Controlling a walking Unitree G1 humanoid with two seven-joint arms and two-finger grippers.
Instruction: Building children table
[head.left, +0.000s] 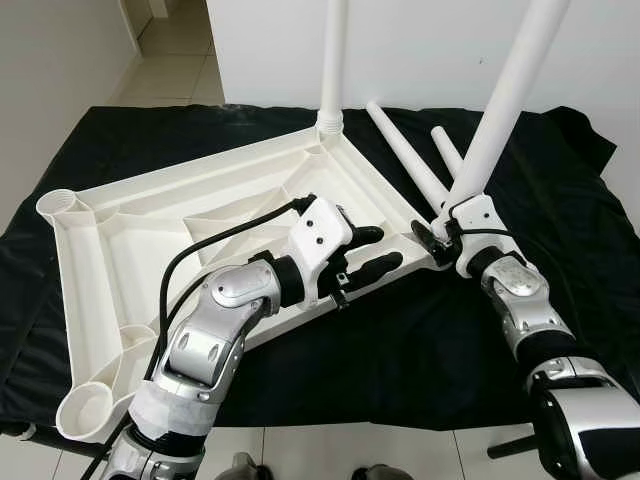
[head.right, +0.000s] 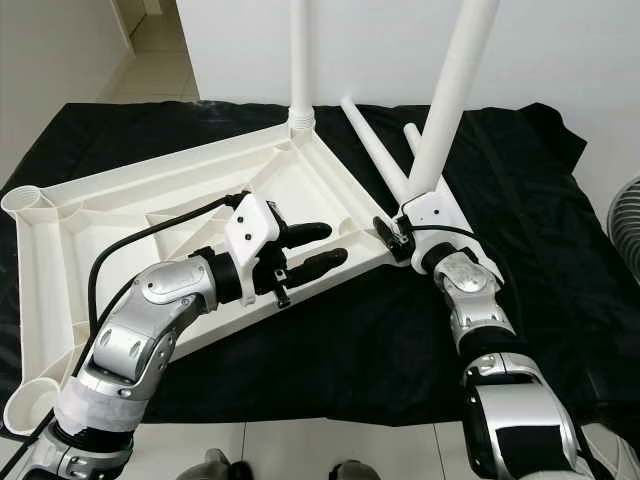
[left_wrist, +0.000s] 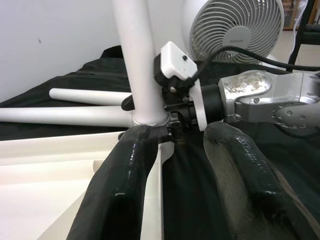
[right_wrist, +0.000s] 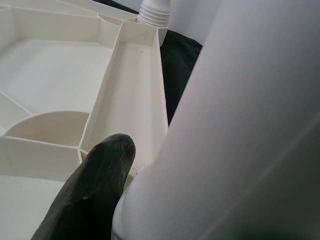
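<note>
One table leg (head.left: 505, 100) stands clamped in the right gripper (head.left: 440, 237); tabletop (head.left: 130, 240) beside.

No legible text, labels or numbers anywhere.

The round white floor fan with the wire grille (left_wrist: 234, 28) carries a small grey mark on its hub, too small and blurred to read; nothing printed shows on the white moulded plastic tabletop lying upside down (head.left: 180, 230) or on the white plastic tube legs (head.left: 405, 155).
</note>
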